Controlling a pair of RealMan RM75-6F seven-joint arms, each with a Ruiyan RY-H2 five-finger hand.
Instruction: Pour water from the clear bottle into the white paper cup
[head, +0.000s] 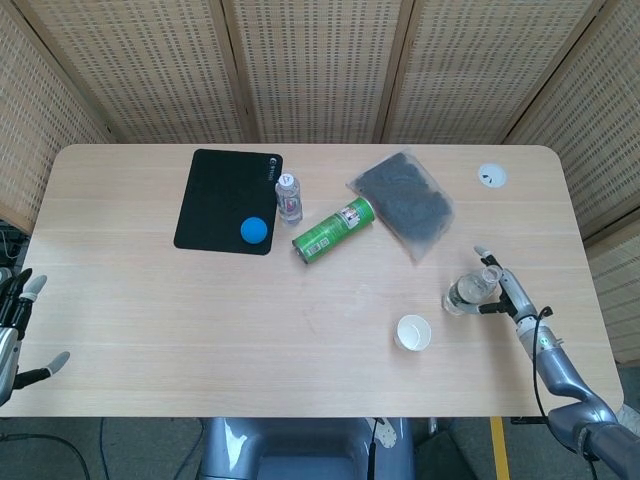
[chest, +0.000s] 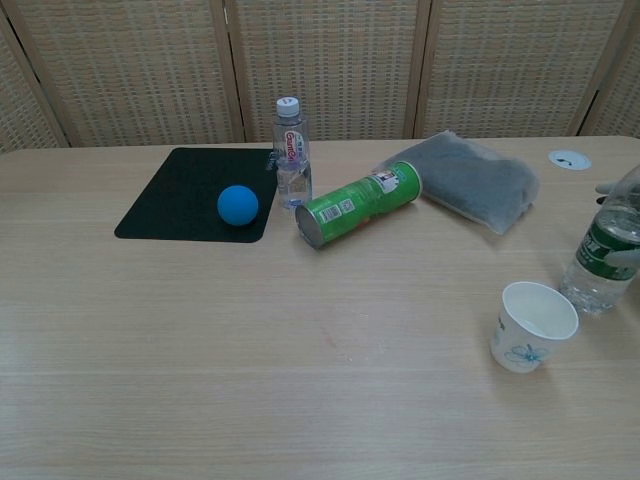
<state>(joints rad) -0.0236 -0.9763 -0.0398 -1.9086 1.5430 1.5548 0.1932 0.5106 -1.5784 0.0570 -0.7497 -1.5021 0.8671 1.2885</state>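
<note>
The clear bottle (head: 466, 291) with a green label stands upright near the table's right edge, also seen in the chest view (chest: 605, 258). My right hand (head: 503, 291) reaches in from the right and is open around it, not yet gripping; one finger (chest: 627, 257) lies across the label and a fingertip (chest: 605, 187) shows beside the neck. The white paper cup (head: 412, 332) stands upright and open just left of and nearer than the bottle (chest: 533, 325). My left hand (head: 14, 335) hangs off the table's left edge, fingers apart, holding nothing.
A green can (head: 333, 229) lies on its side mid-table. Behind it are a small bottle (head: 289, 196), a black mat (head: 228, 200) with a blue ball (head: 254, 230), a dark bag (head: 405, 203) and a white disc (head: 491, 176).
</note>
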